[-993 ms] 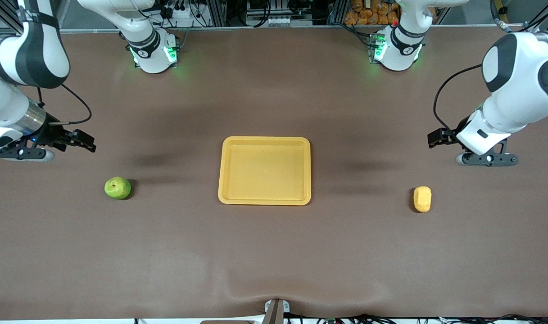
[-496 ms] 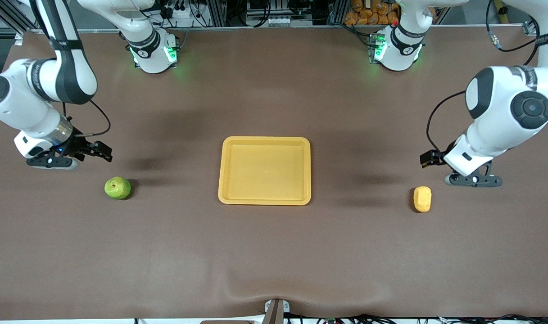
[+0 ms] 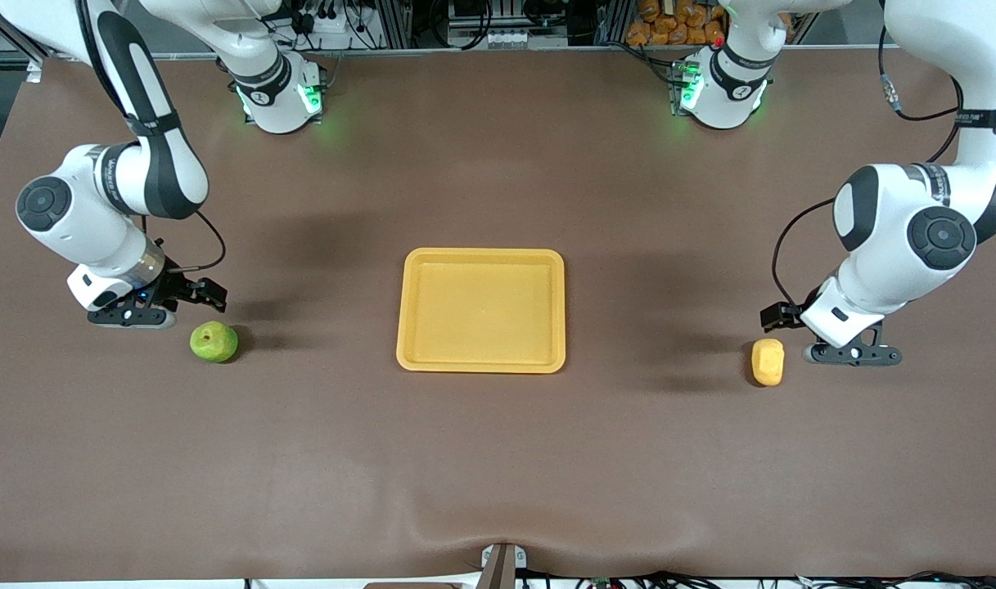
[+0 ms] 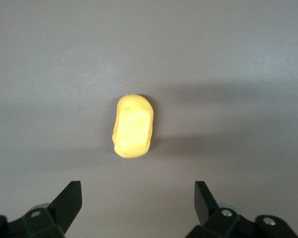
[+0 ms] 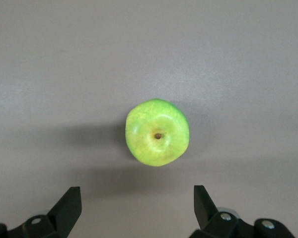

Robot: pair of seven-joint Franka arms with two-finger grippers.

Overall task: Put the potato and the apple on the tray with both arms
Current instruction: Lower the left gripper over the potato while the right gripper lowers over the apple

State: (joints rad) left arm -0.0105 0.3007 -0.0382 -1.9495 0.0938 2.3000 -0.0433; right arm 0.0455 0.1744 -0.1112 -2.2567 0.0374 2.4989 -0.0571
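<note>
Left gripper (image 4: 136, 210): fingers spread wide, holding nothing, well above the potato (image 3: 768, 361) on the desk (image 3: 498, 458). Right gripper (image 5: 136, 210): spread, empty, near the apple (image 3: 214, 341). Tray (image 3: 481, 365) lies between both.

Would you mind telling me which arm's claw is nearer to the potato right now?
The left. The left claw hangs open well above the potato, not touching it; the right claw is at the table's right-arm end, open, by the apple.
</note>
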